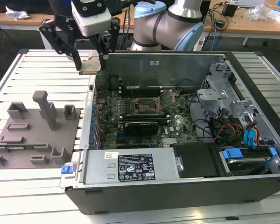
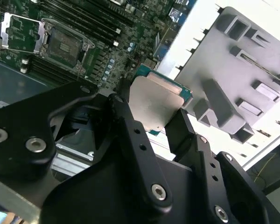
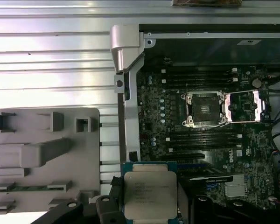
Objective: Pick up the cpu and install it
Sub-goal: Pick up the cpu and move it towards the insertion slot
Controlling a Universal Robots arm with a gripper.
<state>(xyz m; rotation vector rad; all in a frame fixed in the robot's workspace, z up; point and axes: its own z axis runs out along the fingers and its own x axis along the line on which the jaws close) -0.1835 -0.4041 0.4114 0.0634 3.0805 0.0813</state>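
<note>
Silver cpu (image 3: pixel 150 189) with teal-green rim, grey tray (image 3: pixel 32 122), green motherboard (image 3: pixel 151 116)

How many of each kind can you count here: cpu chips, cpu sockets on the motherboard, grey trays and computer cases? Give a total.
cpu: 1, gripped in the tool
socket: 1
grey tray: 1
computer case: 1
Total: 4

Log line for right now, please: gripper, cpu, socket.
gripper: shut on cpu | cpu: held over case edge | socket: open, empty
</note>
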